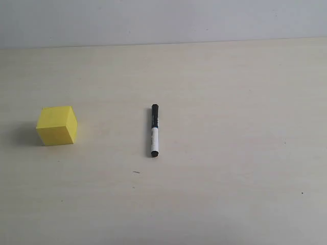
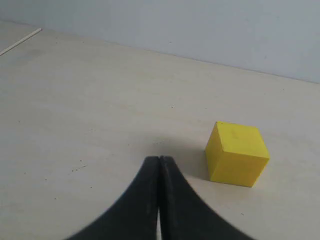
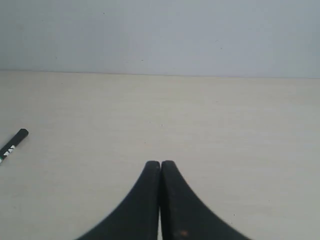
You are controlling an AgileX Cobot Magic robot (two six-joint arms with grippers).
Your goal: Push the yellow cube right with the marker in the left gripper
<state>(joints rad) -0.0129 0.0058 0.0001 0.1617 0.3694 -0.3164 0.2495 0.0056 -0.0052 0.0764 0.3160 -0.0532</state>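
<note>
Closed, empty left end effector (image 2: pixel 159 159) near yellow cube (image 1: pixel 56 125), toward bench (image 1: pixel 230 153) left edge. Loose marker (image 1: pixel 154 130) lies mid-bench, cap toward far edge. Your risks, 2: slim pen rolls away from flat pinch; off-centre shove spins cube instead of sliding it.

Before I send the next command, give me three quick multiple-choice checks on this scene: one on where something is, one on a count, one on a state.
1. In the exterior view, the marker lies:
A) on top of the yellow cube
B) touching its left face
C) to its right, apart

2. Cubes in view:
A) one
B) two
C) three

3. The left gripper is:
A) open wide
B) shut, empty
C) shut on the marker

Answers:
1 C, a clear gap separates them.
2 A, only the yellow one shows.
3 B, its fingers meet with nothing between them in the left wrist view.
</note>
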